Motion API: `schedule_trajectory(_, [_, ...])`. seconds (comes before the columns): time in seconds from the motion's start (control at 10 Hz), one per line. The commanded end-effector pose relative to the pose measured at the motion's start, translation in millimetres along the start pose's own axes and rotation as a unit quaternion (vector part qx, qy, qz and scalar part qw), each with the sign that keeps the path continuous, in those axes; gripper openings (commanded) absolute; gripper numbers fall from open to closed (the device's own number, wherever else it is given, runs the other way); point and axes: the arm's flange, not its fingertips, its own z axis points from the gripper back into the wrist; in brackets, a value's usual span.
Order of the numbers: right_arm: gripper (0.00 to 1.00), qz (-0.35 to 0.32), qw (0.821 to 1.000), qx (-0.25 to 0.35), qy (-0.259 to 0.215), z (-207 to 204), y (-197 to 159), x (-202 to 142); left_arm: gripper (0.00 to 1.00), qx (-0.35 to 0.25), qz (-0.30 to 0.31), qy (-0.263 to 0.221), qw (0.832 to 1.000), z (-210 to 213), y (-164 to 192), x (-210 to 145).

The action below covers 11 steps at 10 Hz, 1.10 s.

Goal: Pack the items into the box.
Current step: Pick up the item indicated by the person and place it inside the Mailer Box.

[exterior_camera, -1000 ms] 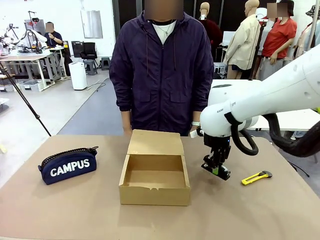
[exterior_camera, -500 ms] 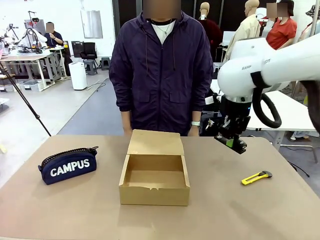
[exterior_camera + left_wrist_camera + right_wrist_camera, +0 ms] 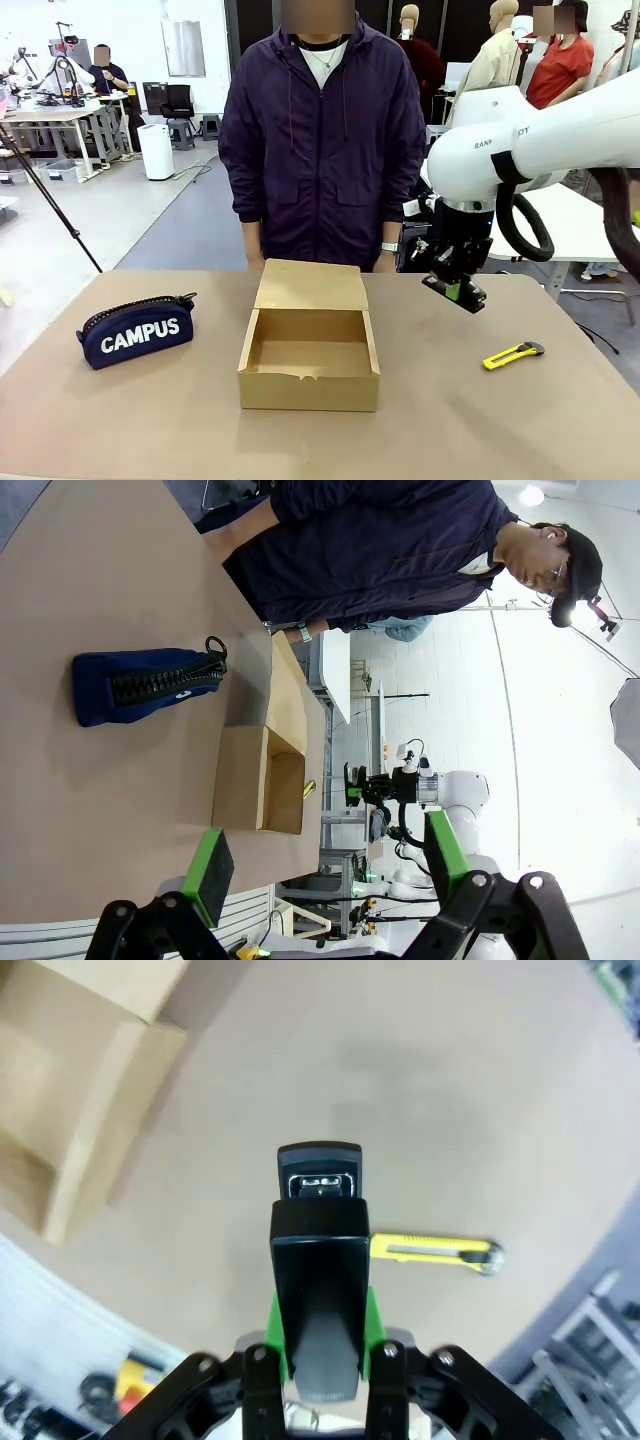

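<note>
Right end effector (image 3: 455,290): clamped on black stapler (image 3: 320,1210), aloft right of box (image 3: 309,388).
Box empty; pouch (image 3: 137,333), utility knife (image 3: 513,354) on desk (image 3: 450,420), unpacked; left end effector (image 3: 325,830) wide.

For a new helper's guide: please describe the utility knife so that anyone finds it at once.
Start at the open brown cardboard box in the middle of the table. To the robot's right of it, a slim yellow-and-black utility knife lies flat on the table. It alone is yellow; the navy fabric pouch lies on the box's other side.
</note>
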Motion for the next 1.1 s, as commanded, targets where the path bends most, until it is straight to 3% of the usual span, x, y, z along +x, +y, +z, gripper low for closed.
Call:
schedule_trajectory(0.0, [0.00,0.045,0.998,-0.028,-0.034,17,35,28,1.00,-0.004,-0.001,0.002,1.000,1,-1,-1])
schedule_trajectory(0.2, [0.00,0.178,0.982,-0.022,-0.062,16,96,75,1.00,-0.004,-0.001,0.002,1.000,1,-1,-1])
schedule_trajectory(0.5, [0.00,0.333,0.939,-0.021,-0.083,16,177,93,1.00,-0.004,-0.001,0.002,1.000,1,-1,-1])
schedule_trajectory(0.8, [0.00,0.419,0.905,-0.004,-0.066,-28,202,119,1.00,-0.004,-0.001,0.002,1.000,1,-1,-1])
schedule_trajectory(1.0, [0.00,0.438,0.898,0.010,-0.049,-50,210,127,1.00,-0.004,-0.001,0.002,1.000,1,-1,-1])
